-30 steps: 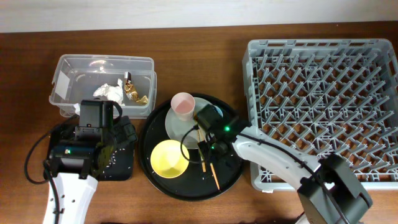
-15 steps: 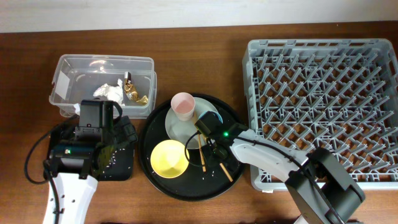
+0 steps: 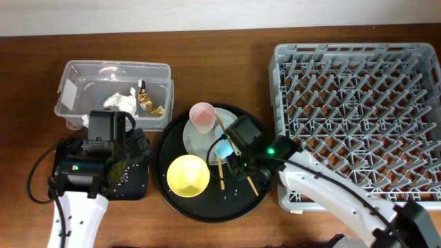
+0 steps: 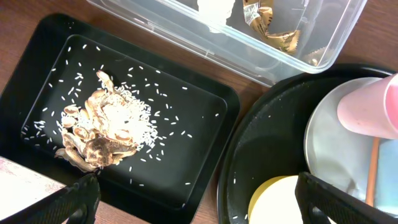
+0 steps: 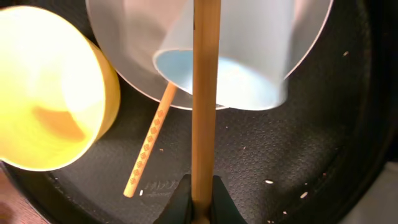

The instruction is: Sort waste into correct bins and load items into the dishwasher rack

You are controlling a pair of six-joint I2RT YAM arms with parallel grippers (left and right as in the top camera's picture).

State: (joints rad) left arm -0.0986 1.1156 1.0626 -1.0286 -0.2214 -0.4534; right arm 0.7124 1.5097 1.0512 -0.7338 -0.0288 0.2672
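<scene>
Raised one chopstick point(image 5: 203, 93) off the round tray point(image 5: 298, 155), clamped in the right gripper point(image 5: 199, 194). Left its twin point(image 5: 149, 146) behind: likely a second trip to the rack.

I'm working over a wooden table point(image 3: 220, 48), dark reddish-brown, with the grain running side to side. Beyond both tools, along the far edge of the overhead view, a narrow pale strip sits against the tabletop, a wall point(image 3: 207, 14) as far as I can tell. It is plain and cream-coloured. Bare wood shows ahead of the left gripper point(image 4: 199, 185) and outward to its left, and again on the near side between the two arms. Under the right gripper point(image 5: 199, 194) none of the wood is visible. The light is soft and even, leaving only faint shadows and a mild sheen on the wood. No floor or window is in my feeds.
</scene>
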